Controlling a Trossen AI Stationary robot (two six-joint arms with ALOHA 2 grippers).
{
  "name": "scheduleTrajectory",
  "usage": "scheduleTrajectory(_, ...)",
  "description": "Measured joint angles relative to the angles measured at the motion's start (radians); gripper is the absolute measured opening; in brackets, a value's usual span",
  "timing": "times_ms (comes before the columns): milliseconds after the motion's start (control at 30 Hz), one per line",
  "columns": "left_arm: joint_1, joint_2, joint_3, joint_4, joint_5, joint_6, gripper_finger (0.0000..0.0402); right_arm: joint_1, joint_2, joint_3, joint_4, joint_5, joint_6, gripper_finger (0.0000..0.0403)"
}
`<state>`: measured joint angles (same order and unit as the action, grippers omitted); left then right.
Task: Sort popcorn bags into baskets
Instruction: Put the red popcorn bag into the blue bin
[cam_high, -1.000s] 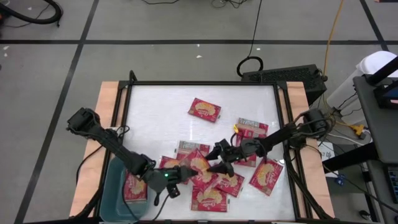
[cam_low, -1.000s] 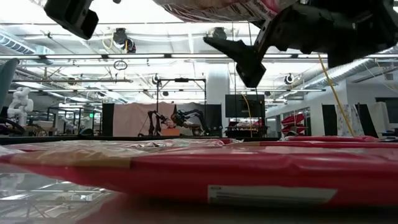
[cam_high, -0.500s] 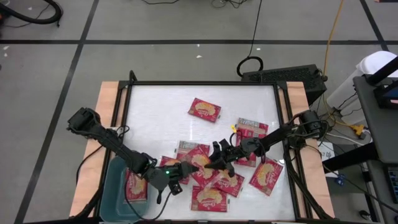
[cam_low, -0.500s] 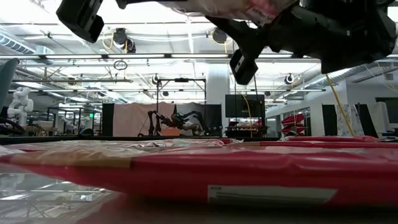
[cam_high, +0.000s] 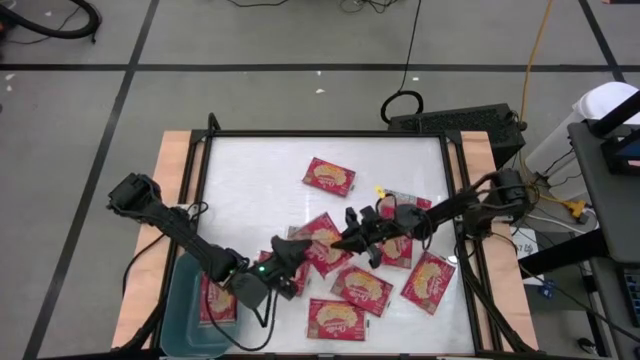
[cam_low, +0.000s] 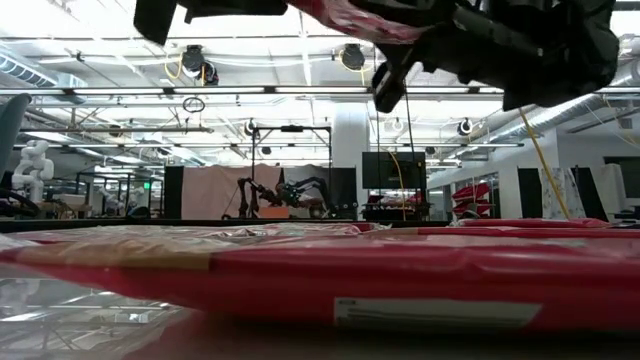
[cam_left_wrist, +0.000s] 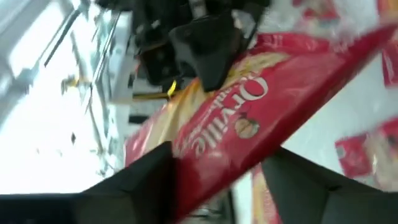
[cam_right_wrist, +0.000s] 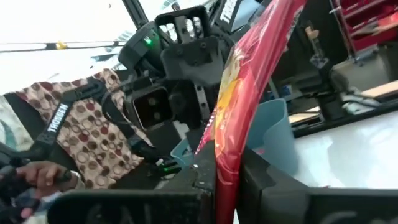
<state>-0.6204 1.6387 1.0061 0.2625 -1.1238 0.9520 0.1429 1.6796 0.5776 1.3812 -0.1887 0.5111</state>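
One red popcorn bag (cam_high: 322, 243) hangs in the air over the middle of the table, between my two grippers. My right gripper (cam_high: 342, 241) is shut on its right end. My left gripper (cam_high: 297, 251) is open, and its fingers (cam_left_wrist: 144, 180) stand on either side of the bag's (cam_left_wrist: 249, 118) left end. Several more bags lie flat on the table, among them one at the far middle (cam_high: 329, 176) and one near the front (cam_high: 335, 320). The teal basket (cam_high: 185, 300) stands at the near left corner with a bag (cam_high: 218, 300) in it. My right gripper pinches one end of the bag (cam_right_wrist: 225, 163) between its two fingers, coming roughly level from the table's right side. The bag stands on edge, reaches away from the fingers and is lifted clear of the table. My left gripper's open fingers flank the other end; I cannot tell whether either touches it.
Loose bags crowd the near right part of the table (cam_high: 428, 282), (cam_high: 362, 288). A red bag (cam_low: 350, 280) lies close in front of the low camera. The far left of the white table top (cam_high: 250, 170) is bare. Wooden rails run along both sides.
My right gripper has shut on the bag and drawn it a little up and toward the far right. My left gripper has rolled at the wrist and opened, letting go of the bag. The bag has turned onto its edge, clear of the pile.
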Motion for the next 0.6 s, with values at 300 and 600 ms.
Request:
scheduleTrajectory(300,-0.001,-0.044,-0.002,-0.004,-0.055,-0.431,0.0281,0.000,-0.253,-0.187,-0.005,0.173,-0.155,0.0011)
scheduleTrajectory(600,0.141,-0.136,-0.001,-0.026,0.335,-1.091,0.0213,0.101,-0.300,-0.215,0.008,0.431,-0.336,0.0011)
